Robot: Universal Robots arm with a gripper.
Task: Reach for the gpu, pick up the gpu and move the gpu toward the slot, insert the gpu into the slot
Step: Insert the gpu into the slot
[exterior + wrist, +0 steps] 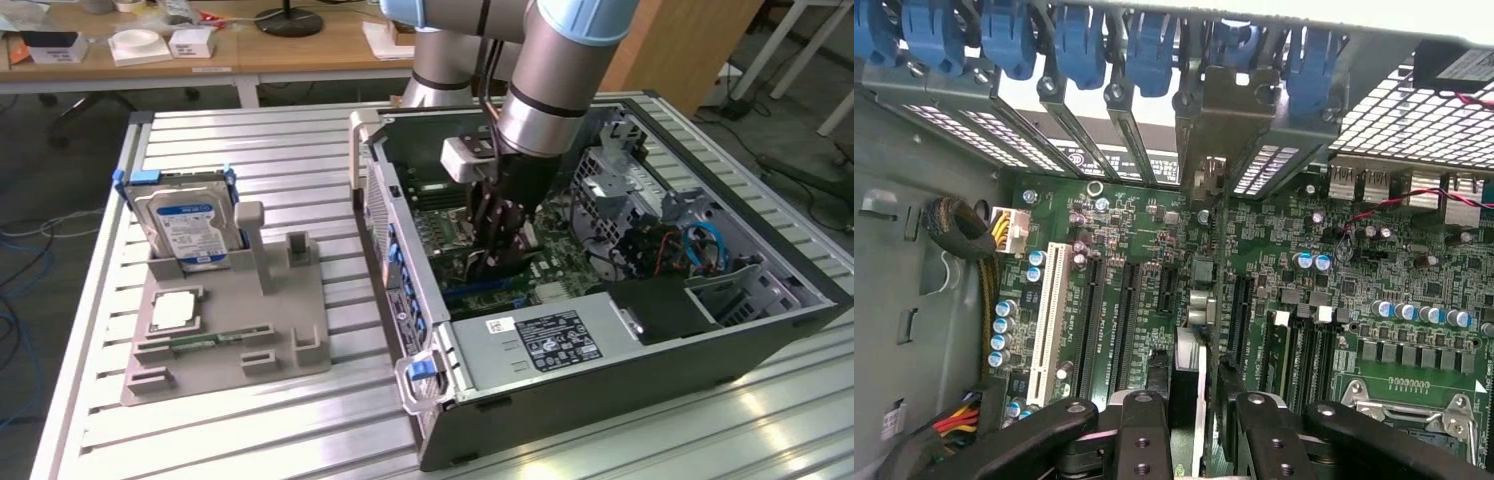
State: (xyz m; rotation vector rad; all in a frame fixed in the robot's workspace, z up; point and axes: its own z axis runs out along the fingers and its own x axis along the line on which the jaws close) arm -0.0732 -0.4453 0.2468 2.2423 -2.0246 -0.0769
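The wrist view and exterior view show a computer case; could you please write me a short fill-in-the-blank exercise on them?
1. The fingers are closed on the ____, seen edge-on over the motherboard.
2. The hard drive with the ____ label stands upright in the grey holder.
3. The arm reaches down into the open computer ____.
Missing words: gpu; blue; case.
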